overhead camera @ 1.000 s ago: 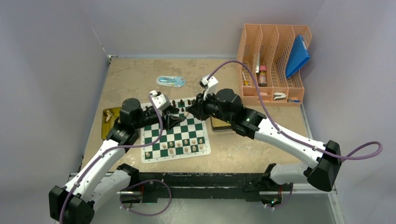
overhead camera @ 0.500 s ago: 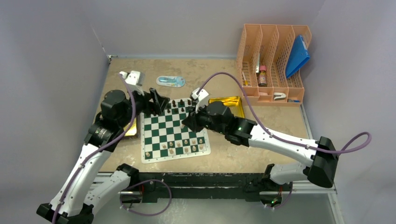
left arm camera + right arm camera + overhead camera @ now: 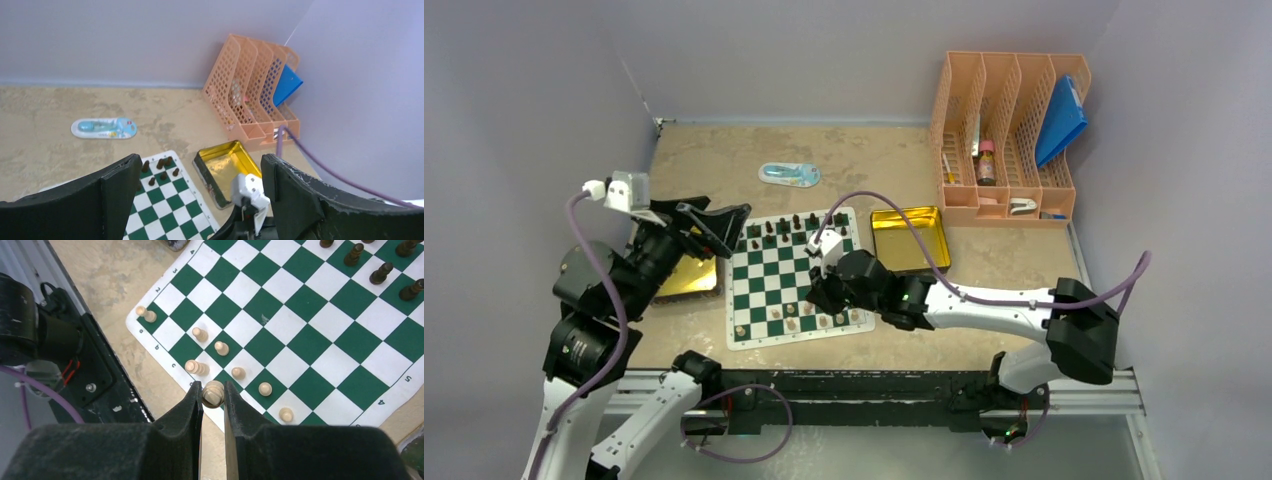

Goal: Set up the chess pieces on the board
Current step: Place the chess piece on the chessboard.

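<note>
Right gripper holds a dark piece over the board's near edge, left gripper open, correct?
The piece in the right gripper is cream, not dark; the right wrist view shows it. The rest is right: over the board, at its near edge, left gripper open.

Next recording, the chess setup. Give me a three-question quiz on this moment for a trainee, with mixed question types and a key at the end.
1. True or false: the right gripper is shut on a dark piece.
2. Multiple choice: on which part of the board do the dark pieces stand? A. the side nearest the arms' bases. B. the far side. C. the middle rows.
3. Short answer: which gripper stands open with nothing between its fingers?

Key
1. False. It is shut on a cream piece.
2. B.
3. The left gripper, raised off to the left of the board.
</note>
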Robot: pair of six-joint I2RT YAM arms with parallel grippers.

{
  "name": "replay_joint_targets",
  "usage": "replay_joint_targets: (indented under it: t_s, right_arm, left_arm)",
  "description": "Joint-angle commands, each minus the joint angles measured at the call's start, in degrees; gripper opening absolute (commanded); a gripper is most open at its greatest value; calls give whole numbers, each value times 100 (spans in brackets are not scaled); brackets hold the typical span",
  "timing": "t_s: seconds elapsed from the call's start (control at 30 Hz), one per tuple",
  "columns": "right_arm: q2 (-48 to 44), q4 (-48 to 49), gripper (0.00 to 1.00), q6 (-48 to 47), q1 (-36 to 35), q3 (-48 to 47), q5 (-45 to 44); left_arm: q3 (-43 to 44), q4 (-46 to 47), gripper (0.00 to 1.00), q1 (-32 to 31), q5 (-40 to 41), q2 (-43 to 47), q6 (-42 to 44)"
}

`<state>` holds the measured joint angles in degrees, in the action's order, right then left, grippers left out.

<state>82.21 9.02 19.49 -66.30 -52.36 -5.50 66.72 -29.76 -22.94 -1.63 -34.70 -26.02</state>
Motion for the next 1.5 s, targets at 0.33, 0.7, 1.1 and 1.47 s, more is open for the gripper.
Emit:
replay_joint_targets:
  t_s: [0.33, 0.7, 1.1, 1.47]
  right_arm:
    - [774, 599, 8, -320, -744, -12, -852]
    - [994, 904, 9, -287, -849, 177, -1364]
    - [1280, 872, 10, -149, -849, 129, -1399]
    - [1311, 841, 11, -113, -849, 40, -1481]
  left_arm:
    - [135, 428, 89, 9, -142, 94, 44]
    - [145, 374, 89, 9, -46, 164, 71]
    - [70, 400, 89, 9, -56, 115, 44]
    - [8, 436, 89, 9, -22, 91, 79]
